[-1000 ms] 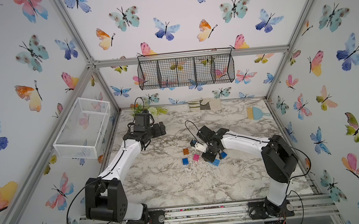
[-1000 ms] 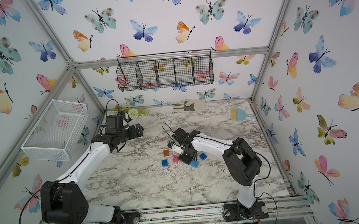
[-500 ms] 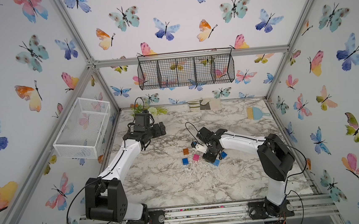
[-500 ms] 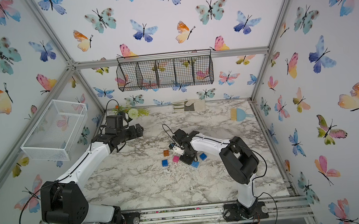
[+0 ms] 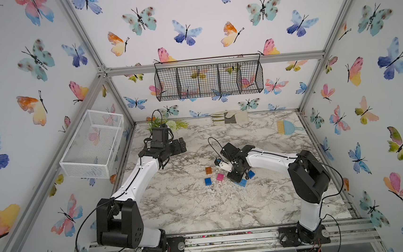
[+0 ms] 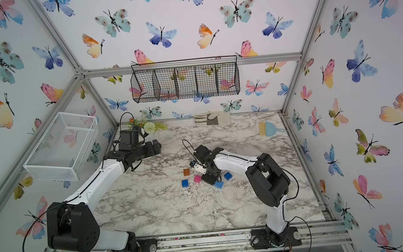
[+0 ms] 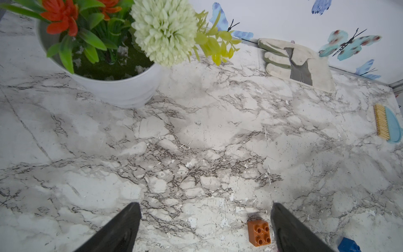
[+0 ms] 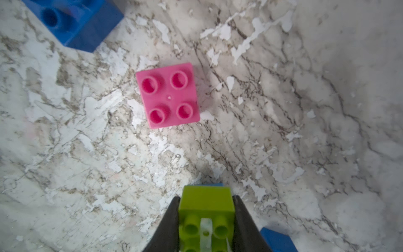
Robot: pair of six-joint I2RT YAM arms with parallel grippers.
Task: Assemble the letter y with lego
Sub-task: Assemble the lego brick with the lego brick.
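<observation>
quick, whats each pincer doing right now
left pincer: open, holding nothing
right pincer: closed on the lime green brick

bright even light; wrist view edges blurred

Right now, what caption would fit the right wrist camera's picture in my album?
Right gripper shut on a lime green brick; pink brick and dark blue brick lie apart on the marble table.

Right wrist view: green brick (image 8: 206, 207) cut by the frame edge; blue piece (image 8: 214, 184) behind it shows only an edge. Blue brick (image 8: 74, 24) blurred, cropped. In both top views, right gripper (image 5: 234, 176) hides green brick.
</observation>
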